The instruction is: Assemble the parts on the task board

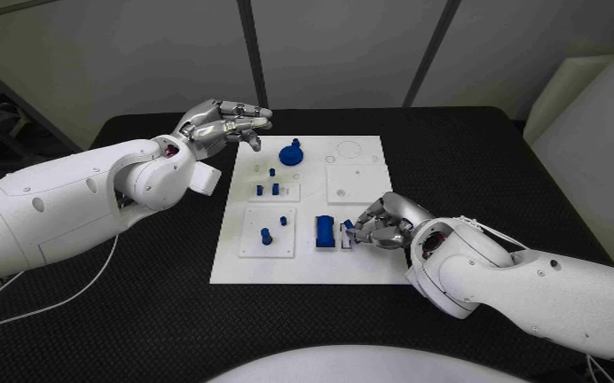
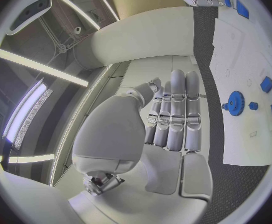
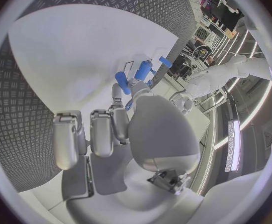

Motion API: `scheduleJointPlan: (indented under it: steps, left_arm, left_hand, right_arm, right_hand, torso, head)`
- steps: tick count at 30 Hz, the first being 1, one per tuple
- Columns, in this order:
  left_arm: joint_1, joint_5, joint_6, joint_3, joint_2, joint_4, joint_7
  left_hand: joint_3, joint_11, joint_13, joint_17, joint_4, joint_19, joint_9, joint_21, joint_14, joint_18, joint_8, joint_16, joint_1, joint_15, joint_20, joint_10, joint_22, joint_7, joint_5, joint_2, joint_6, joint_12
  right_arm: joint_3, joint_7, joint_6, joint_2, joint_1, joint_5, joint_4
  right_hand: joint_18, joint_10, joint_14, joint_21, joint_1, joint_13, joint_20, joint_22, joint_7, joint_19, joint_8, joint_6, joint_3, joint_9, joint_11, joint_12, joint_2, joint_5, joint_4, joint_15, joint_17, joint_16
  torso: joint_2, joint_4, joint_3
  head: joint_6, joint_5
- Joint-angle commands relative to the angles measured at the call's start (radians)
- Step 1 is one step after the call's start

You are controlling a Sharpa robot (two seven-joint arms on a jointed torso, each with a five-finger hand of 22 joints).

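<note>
Head view: right hand down at the board's near right, left hand hovering at its far left

Head view, near to far. Right arm (image 1: 512, 281) comes in from the near right; right hand (image 1: 381, 223) sits low over the near-right part of the task board (image 1: 243, 268), fingers bunched narrow round a small blue piece (image 1: 347, 224) w/ a bit of white beside it. Looks pinched, but the contact itself is too small to be sure of. Just left of that hand lies a blue block (image 1: 326, 230), flat on the board. Further left, a raised white tile carries two small blue pegs (image 1: 272, 229) — one nearer, one a little farther.

Mid-board: another white tile w/ two short blue pegs (image 1: 268, 190), and one tiny peg (image 1: 271, 171) just beyond them. To the right, a bare square tile (image 1: 353, 183).

Far part of board: a blue gear (image 1: 292, 153) w/ a small blue piece just beyond it, standing left of centre. A faint ring outline (image 1: 350, 147) lies to its right.

Left arm (image 1: 77, 201) enters from the left; left hand (image 1: 228, 123) hangs over the table (image 1: 486, 161) at the board's far-left corner, near the gear, not touching it. Fingers lie close together and roughly straight, nothing in them — the left wrist view shows the same, w/ gear and pegs off to the side of the fingers.

Right wrist view: fingers curled in, blue pieces just past the fingertips.
</note>
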Motion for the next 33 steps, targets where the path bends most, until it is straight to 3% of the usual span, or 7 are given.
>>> scheduleJointPlan:
  steps: [1,12,26,33]
  left_arm:
    - [0.001,0.004,0.009,0.001,0.001,0.002,0.004]
    - [0.001,0.004,0.011,0.001,0.0,0.002,0.003]
    - [0.001,0.004,0.013,0.001,-0.001,0.0,0.0]
    - [0.001,0.004,0.013,0.001,-0.002,0.0,-0.001]
  left_hand:
    - [-0.003,0.0,-0.001,-0.001,0.0,0.004,-0.002,-0.003,0.005,-0.011,-0.004,-0.005,0.001,0.0,0.003,-0.008,-0.001,0.0,-0.002,0.009,-0.005,-0.002]
    - [-0.003,0.0,-0.001,-0.001,0.001,0.004,-0.002,-0.003,0.005,-0.011,-0.004,-0.006,0.001,0.0,0.003,-0.008,-0.001,0.0,-0.001,0.009,-0.005,-0.002]
    - [-0.003,0.0,-0.001,-0.001,0.001,0.004,-0.002,-0.003,0.005,-0.011,-0.004,-0.006,0.001,0.0,0.003,-0.008,-0.001,0.0,-0.001,0.009,-0.005,-0.002]
    - [-0.004,0.0,-0.001,-0.001,0.0,0.004,-0.002,-0.004,0.005,-0.011,-0.004,-0.006,0.002,0.0,0.003,-0.008,-0.002,0.0,0.002,0.009,-0.005,-0.002]
  right_arm:
    - [0.001,-0.011,0.035,0.007,0.002,0.008,-0.004]
    - [0.001,-0.022,0.057,0.027,0.002,0.005,-0.015]
    - [0.001,-0.023,0.07,0.04,0.002,-0.011,-0.017]
    - [0.001,-0.023,0.068,0.038,0.002,-0.02,-0.018]
  right_hand:
    - [-0.007,0.003,0.069,0.003,-0.015,0.069,-0.009,0.263,-0.006,0.104,0.005,0.017,0.0,0.002,-0.003,0.007,-0.002,-0.005,0.008,-0.009,0.09,0.004]
    - [-0.007,0.007,0.07,0.003,-0.031,0.072,-0.013,0.263,-0.011,0.104,0.01,0.034,-0.001,0.011,-0.008,0.012,-0.001,-0.013,0.025,-0.012,0.093,0.006]
    - [-0.007,0.01,0.07,0.003,-0.088,0.073,-0.02,0.263,-0.021,0.104,0.023,0.066,-0.018,0.047,-0.016,0.013,-0.008,-0.025,0.09,-0.019,0.094,0.007]
    - [-0.007,0.01,0.07,0.003,-0.107,0.074,-0.021,0.263,-0.022,0.104,0.024,0.069,-0.024,0.056,-0.016,0.014,-0.009,-0.03,0.095,-0.02,0.095,0.007]
  torso:
    - [0.001,-0.0013,0.0005]
    - [0.001,-0.001,0.0003]
    - [0.001,-0.001,0.0004]
    - [0.001,-0.0014,0.0005]
  head:
    - [0.0,0.003]
    - [-0.006,0.005]
    - [-0.011,0.01]
    - [-0.01,0.012]
